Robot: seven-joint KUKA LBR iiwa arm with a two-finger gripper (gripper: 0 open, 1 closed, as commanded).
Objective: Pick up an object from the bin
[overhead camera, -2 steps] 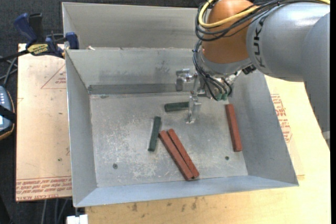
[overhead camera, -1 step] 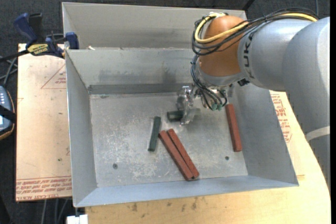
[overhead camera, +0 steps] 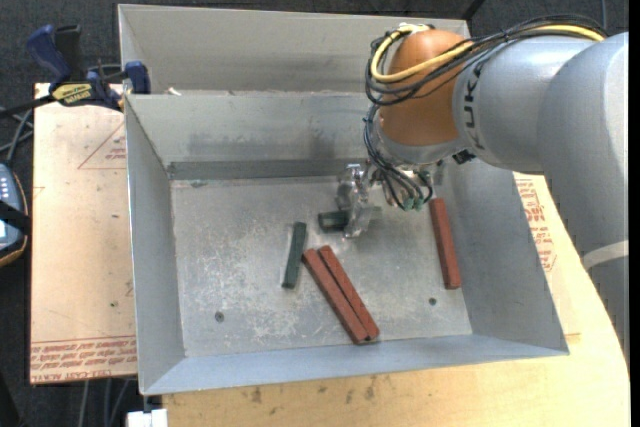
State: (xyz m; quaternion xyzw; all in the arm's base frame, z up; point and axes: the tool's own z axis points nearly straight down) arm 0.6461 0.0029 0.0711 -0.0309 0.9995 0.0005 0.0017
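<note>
Small dark piece (overhead camera: 330,220) lay mid-bin, just left of the jaws; open or clenched, couldn't tell. Next move needed centring over it, clear of dark stick (overhead camera: 293,255).

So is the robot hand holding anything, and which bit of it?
I can't tell. The gripper sits right beside a small dark piece in the middle of the bin, but a grip on it isn't clear.

Bin (overhead camera: 215,265)'s left half is lying open; dark stick (overhead camera: 293,255), paired red-brown bars (overhead camera: 341,294) are crowding ctr; single red-brown bar (overhead camera: 445,243) is lying rt.
</note>
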